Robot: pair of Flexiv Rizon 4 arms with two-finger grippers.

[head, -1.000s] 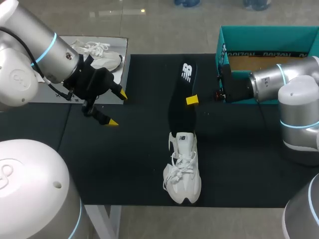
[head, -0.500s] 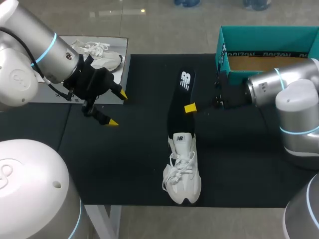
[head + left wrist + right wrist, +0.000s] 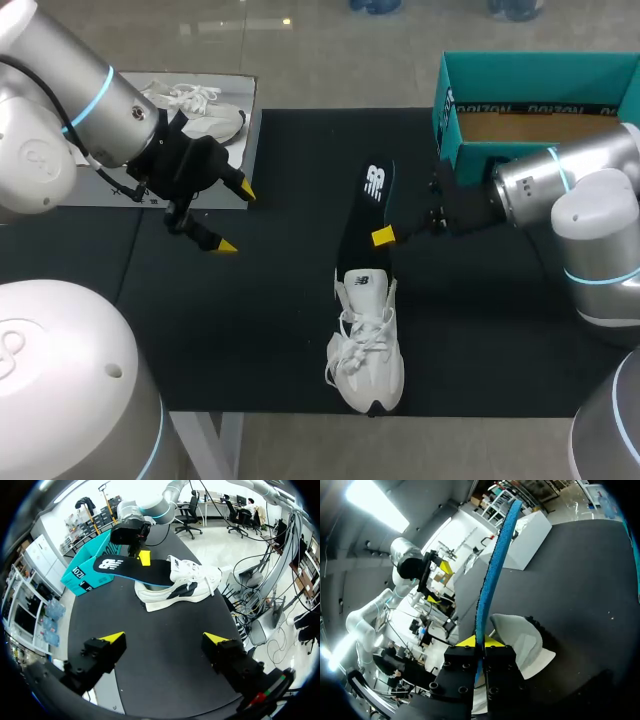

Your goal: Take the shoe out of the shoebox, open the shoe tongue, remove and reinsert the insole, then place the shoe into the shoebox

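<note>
A white shoe [image 3: 367,345] lies on the black mat near the table's front edge, toe toward the front; it also shows ahead of the left gripper [image 3: 180,582]. A black insole [image 3: 361,222] with a blue underside [image 3: 496,565] slants from the shoe's opening up toward the back. My right gripper [image 3: 383,236] is shut on the insole's edge, its yellow tips pinching it [image 3: 479,641]. The teal shoebox [image 3: 530,105] stands open at the back right. My left gripper [image 3: 232,218] hovers open at the left of the mat, holding nothing [image 3: 162,639].
A second white shoe [image 3: 200,112] lies in a grey-white box [image 3: 110,188] at the back left, behind my left arm. The black mat [image 3: 270,320] covers the table between the arms.
My right gripper has carried the insole toward the front and down; its lower end now sits in the shoe's opening. The shoe shifted slightly. The left arm has not moved.
</note>
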